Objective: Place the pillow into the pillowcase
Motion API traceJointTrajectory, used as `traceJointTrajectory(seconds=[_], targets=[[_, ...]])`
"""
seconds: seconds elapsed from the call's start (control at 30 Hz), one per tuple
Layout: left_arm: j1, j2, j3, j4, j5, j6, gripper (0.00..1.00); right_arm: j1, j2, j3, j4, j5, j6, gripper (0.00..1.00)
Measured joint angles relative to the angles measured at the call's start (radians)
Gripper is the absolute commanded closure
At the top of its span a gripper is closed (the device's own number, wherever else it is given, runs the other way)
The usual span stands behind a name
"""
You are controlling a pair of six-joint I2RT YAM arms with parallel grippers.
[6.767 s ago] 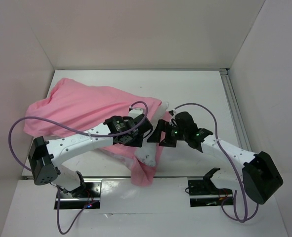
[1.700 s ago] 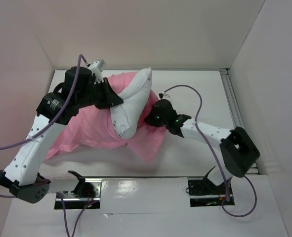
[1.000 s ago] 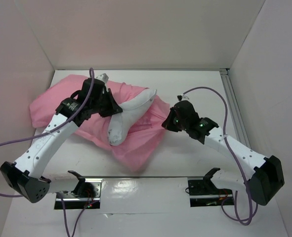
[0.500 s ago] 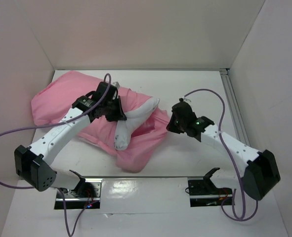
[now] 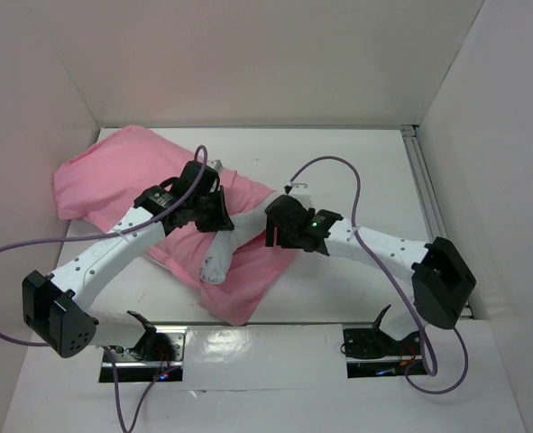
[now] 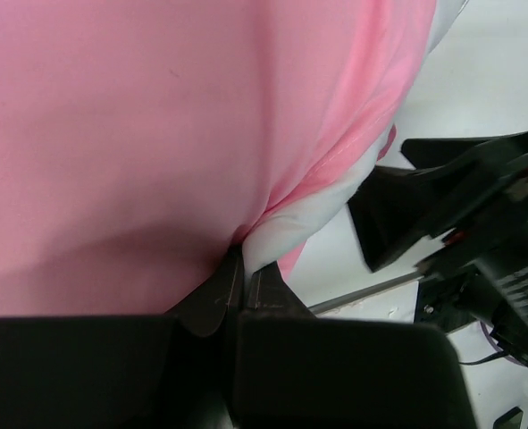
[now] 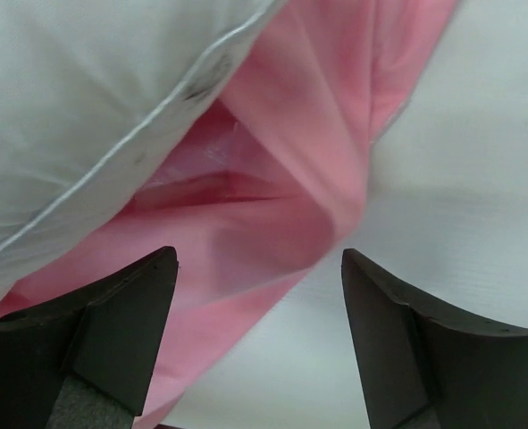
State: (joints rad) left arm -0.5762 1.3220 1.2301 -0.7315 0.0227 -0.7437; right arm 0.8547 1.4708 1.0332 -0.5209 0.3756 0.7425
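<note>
**Desk:** Top external, what's the picture?

**Photographer:** The pillow (image 5: 217, 256) lies near mid-table, partly sheathed in the pillowcase (image 5: 113, 176), with one white end poking out toward 7 o'clock.

**Desk:** And the pillowcase?

**Photographer:** Pink satin, spread over the table (image 5: 356, 171) from 10 o'clock, past centre, down to 6 o'clock.

**Desk:** Left arm?

**Photographer:** The left gripper (image 5: 216, 215) is raised above the table just at 12 o'clock of that bare white end. Its wrist view shows the fingers (image 6: 217, 295) pressed together, pinching the pillow's white edge where the pink hem meets it.

**Desk:** Right arm?

**Photographer:** The right gripper (image 5: 271, 221) is at the pillow's 3 o'clock, pointing toward 9 o'clock at the left one, the two close together. In its wrist view the jaws stand wide apart and hold nothing. The pillowcase's open mouth shows between them, white pillow fills 10 o'clock and bare table lies at 3 o'clock.
</note>
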Motion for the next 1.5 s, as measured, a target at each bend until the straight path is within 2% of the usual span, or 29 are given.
traceJointTrajectory(seconds=[0.13, 0.23, 0.33, 0.37, 0.43, 0.5, 0.53, 0.57, 0.77, 0.9, 1.13, 1.3, 1.5], targets=[[-0.005, 0.000, 0.000, 0.002, -0.008, -0.011, 1.00, 0.047, 0.072, 0.023, 0.008, 0.037, 0.014, 0.13], [-0.005, 0.000, 0.000, 0.002, -0.017, -0.023, 1.00, 0.050, 0.133, 0.023, 0.036, 0.047, 0.027, 0.15], [-0.007, 0.000, 0.000, 0.002, -0.023, -0.029, 1.00, 0.048, 0.220, 0.023, 0.078, 0.068, 0.043, 0.33], [-0.008, 0.000, 0.000, 0.002, -0.026, -0.033, 1.00, 0.042, 0.257, 0.023, 0.087, 0.073, 0.053, 0.48], [-0.008, -0.004, 0.000, 0.000, -0.032, -0.043, 1.00, 0.034, 0.308, 0.023, 0.086, 0.085, 0.068, 0.61], [-0.007, -0.013, 0.000, -0.004, -0.042, -0.045, 1.00, 0.021, 0.317, 0.026, 0.094, 0.104, 0.078, 0.83], [-0.005, -0.021, 0.000, -0.010, -0.045, -0.045, 1.00, 0.010, 0.311, 0.023, 0.094, 0.106, 0.082, 0.97], [-0.001, -0.027, 0.001, -0.017, -0.046, -0.045, 1.00, -0.004, 0.303, 0.014, 0.096, 0.110, 0.081, 1.00], [0.014, -0.050, 0.017, -0.052, -0.056, -0.043, 1.00, -0.103, 0.162, -0.050, 0.100, 0.102, 0.101, 1.00], [0.014, -0.050, 0.021, -0.062, -0.063, -0.041, 1.00, -0.127, 0.048, -0.052, 0.102, 0.090, 0.091, 1.00], [0.003, -0.037, 0.001, -0.057, -0.070, -0.019, 1.00, -0.167, -0.145, -0.053, 0.128, -0.022, 0.073, 1.00], [-0.032, 0.013, -0.015, -0.015, -0.016, 0.090, 1.00, -0.314, -0.175, -0.056, 0.169, -0.157, 0.039, 1.00], [-0.099, 0.067, -0.022, 0.004, -0.003, 0.171, 1.00, -0.451, -0.091, -0.006, 0.215, -0.316, -0.001, 1.00]])
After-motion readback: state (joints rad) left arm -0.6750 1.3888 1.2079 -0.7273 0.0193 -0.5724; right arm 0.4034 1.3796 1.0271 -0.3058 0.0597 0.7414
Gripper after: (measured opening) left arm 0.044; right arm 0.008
